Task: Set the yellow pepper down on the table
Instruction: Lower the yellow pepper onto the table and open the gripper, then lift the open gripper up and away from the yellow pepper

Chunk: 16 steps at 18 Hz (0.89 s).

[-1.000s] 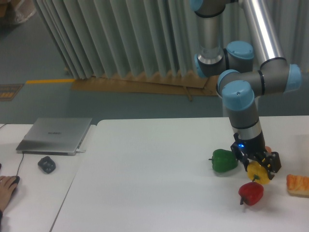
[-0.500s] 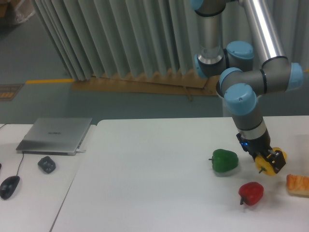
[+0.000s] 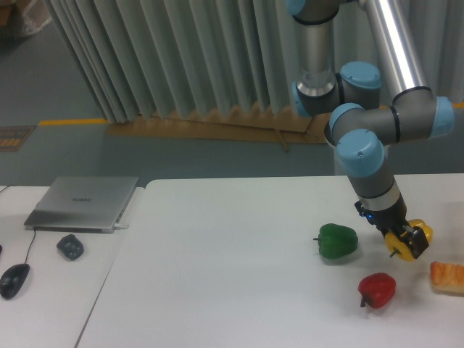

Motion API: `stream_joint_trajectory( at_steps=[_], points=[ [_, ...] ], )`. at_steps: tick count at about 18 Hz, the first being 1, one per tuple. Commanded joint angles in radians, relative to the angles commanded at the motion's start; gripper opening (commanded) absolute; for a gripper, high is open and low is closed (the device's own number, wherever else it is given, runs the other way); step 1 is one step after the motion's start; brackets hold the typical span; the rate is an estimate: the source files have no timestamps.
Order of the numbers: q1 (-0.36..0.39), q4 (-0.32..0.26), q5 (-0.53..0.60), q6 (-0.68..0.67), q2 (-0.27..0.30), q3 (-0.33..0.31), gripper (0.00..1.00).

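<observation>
Yellow pepper [image 3: 410, 241], clamped in the jaws, has risen slightly above the table [image 3: 232, 268].

No readable text showing anywhere. Closed laptop [image 3: 82, 204] on the side counter is carrying a faint lid mark, too small to make out.

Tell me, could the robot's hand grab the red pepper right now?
Probably not yet: the hand is already shut on the yellow pepper. The red pepper itself sits uncovered, just below it.
</observation>
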Motion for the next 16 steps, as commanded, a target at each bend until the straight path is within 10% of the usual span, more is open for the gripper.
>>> stream_joint_trajectory(
  at_steps=[7, 16],
  points=[
    [0.000, 0.000, 0.000, 0.040, 0.002, 0.000, 1.00],
    [-0.002, -0.002, 0.000, 0.048, 0.006, 0.000, 1.00]
  ],
)
